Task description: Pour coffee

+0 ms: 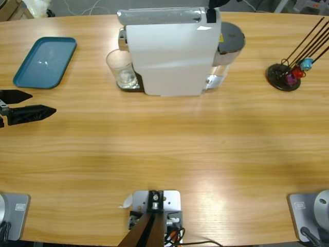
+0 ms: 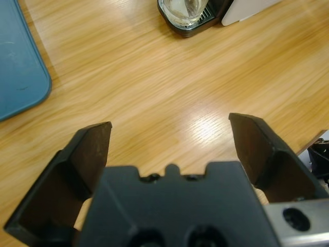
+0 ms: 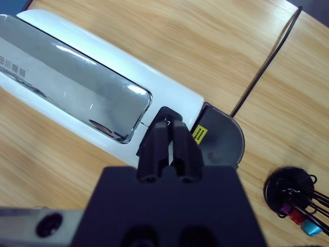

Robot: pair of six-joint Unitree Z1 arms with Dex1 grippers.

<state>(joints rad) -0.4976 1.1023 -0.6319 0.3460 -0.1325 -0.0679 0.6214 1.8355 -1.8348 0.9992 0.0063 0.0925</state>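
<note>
A white coffee machine with a chrome top stands at the back middle of the table. A clear glass tumbler sits on the machine's dark drip tray, also seen in the left wrist view as the tumbler. I cannot tell whether coffee lies in it. My right gripper is shut, its tips on a small black button on the machine's top; in the high view the right gripper pokes in above the machine. My left gripper is open over bare table at the left edge, well short of the tumbler, with nothing between the left gripper's jaws.
A teal tray lies at the back left, close to the left gripper. A black wire capsule stand with coloured capsules stands at the right. The machine's grey water tank juts out on its right side.
</note>
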